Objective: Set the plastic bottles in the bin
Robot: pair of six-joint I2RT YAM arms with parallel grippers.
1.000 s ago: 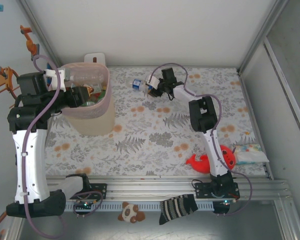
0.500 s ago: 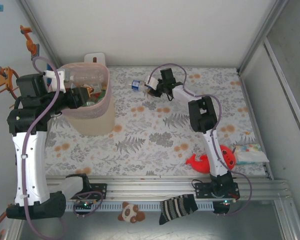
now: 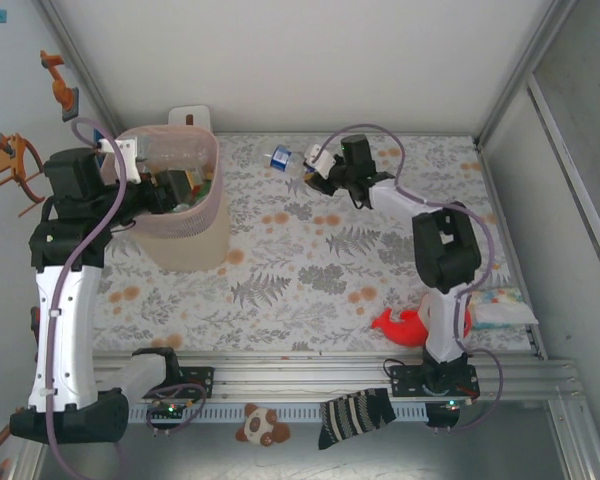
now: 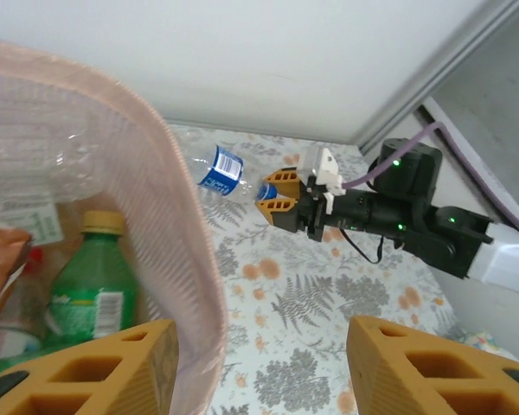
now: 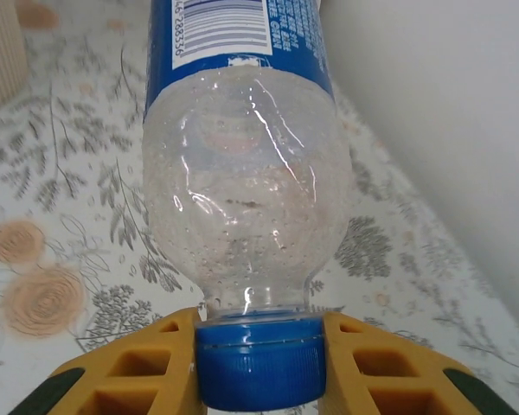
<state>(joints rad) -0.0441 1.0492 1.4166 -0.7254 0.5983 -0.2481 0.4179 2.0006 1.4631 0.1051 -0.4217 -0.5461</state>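
Note:
A clear plastic bottle (image 5: 242, 164) with a blue label and blue cap is held by its cap between the orange fingers of my right gripper (image 5: 259, 363), which is shut on it. From above, this bottle (image 3: 280, 157) hangs over the floral mat near the back wall, right of the bin (image 3: 195, 245), with the right gripper (image 3: 306, 170) just to its right. The pale-pink bin holds several bottles, among them a green one (image 4: 91, 294) and a clear one (image 3: 175, 155). My left gripper (image 4: 259, 372) is open above the bin's right rim (image 4: 177, 225) with nothing between its fingers.
A red plush toy (image 3: 420, 322) and a white packet (image 3: 502, 308) lie at the mat's front right. A small white box (image 3: 190, 116) stands behind the bin. A striped sock (image 3: 355, 415) and a small plush (image 3: 263, 427) lie at the near rail.
My right gripper has shut on the bottle's cap and carried it slightly right and back, its elbow swinging right. The left gripper has opened a little over the bin.

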